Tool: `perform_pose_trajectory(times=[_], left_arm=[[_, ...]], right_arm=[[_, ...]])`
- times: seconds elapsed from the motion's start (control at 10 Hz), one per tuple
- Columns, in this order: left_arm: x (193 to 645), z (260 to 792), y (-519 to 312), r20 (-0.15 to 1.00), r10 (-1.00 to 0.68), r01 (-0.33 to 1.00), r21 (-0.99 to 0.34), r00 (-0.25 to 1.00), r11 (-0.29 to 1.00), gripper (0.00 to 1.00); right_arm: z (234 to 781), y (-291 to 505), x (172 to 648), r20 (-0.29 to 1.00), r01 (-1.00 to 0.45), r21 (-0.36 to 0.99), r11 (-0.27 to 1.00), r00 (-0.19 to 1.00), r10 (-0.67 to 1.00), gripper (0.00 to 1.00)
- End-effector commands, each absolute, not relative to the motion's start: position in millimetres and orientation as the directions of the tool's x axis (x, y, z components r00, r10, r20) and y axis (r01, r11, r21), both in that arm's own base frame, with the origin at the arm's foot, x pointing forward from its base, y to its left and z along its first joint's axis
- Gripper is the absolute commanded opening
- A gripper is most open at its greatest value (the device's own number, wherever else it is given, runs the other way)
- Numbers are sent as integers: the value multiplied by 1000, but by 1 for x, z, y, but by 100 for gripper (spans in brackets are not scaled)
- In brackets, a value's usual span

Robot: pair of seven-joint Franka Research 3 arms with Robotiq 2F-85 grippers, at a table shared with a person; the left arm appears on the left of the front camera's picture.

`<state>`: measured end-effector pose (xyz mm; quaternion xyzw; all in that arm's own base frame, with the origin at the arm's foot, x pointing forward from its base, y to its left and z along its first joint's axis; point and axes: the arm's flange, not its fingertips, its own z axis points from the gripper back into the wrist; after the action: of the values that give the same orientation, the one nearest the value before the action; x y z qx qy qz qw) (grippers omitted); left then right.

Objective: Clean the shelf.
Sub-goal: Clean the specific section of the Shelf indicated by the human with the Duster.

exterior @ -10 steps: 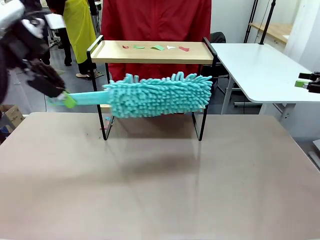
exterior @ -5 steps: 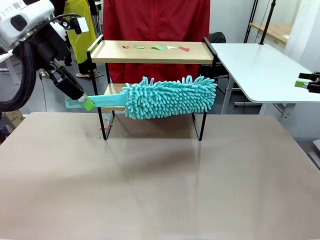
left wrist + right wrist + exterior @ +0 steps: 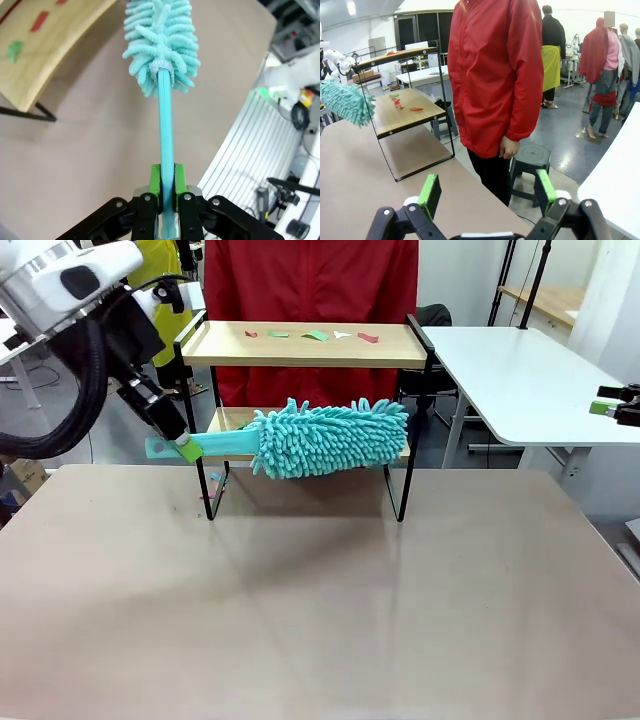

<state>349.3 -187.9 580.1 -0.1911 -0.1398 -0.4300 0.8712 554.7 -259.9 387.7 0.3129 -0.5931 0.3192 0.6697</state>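
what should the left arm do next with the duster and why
Probably ease the duster head forward onto the lower board of the shelf. The left gripper is shut on its handle, and the right wrist view shows the head just short of that board, where paper scraps lie.

Bright, even overhead light. The table (image 3: 320,640) carries a soft sheen and faint reflections below the shelf (image 3: 300,356). Wrist views bend at their edges; focus is sharp.
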Motion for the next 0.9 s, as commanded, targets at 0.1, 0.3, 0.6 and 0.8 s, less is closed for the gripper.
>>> perform_pose_trajectory(times=[0.1,0.3,0.6,0.8], left_arm=[[344,585,-207,446,-573,706,-223,687,672,13],[347,587,-231,485,-507,663,-230,713,712,13],[350,585,-280,485,-400,542,-194,777,818,13],[360,579,-319,488,-351,485,-178,799,856,13]], right_arm=[[390,-258,555,994,-799,38,600,90,58,100],[390,-258,555,994,-799,38,600,90,58,100],[390,-258,555,994,-799,38,600,90,58,100],[390,-258,555,994,-799,38,600,90,58,100]])
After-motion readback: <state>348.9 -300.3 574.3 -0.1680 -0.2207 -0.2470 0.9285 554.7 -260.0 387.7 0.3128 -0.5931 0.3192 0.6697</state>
